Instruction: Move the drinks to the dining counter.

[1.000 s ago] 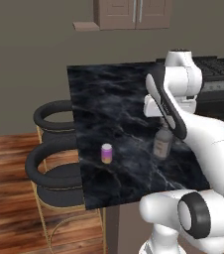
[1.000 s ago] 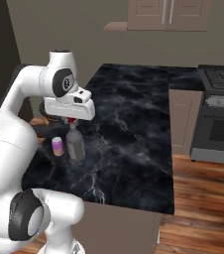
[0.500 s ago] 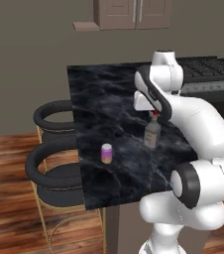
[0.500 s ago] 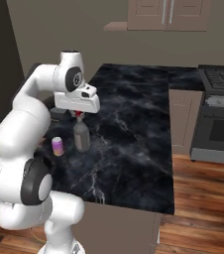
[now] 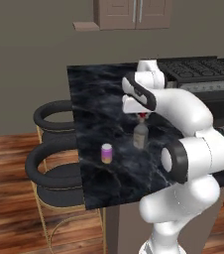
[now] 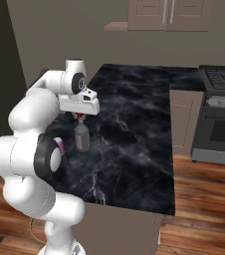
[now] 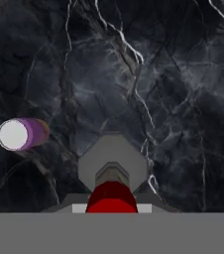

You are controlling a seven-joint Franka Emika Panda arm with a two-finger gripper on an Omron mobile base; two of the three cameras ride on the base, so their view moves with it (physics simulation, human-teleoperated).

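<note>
Directly beneath the gripper [image 6: 79,117] stands the tall clear red-capped bottle [image 6: 81,137], upright on the dining counter [image 6: 134,124], and the jaws are clenched on its red cap. From the hand view the red cap [image 7: 111,197] sits right at the fingertips, with the bottle's shoulders spreading out below it. Whether the base is fully resting on the marble or hanging a hair above it I cannot tell.

Just beside the gripper, toward the stool edge of the counter, stands the pink-purple can [image 5: 106,153], upright and apart from the bottle.

The main risk, as I judge it, is in the release. If the bottle is still slightly off the surface or tilted when the jaws part, it could drop, rock and tip, since the grip is high on the cap and the body hangs free below. A sideways drag of the hand while letting go could also pull the cap over and topple it. Should it fall toward the can, the two could knock together and the can, nearer the counter edge above the round black stools [image 5: 59,163], could roll off. A straight upward retreat after opening looks safest.
</note>
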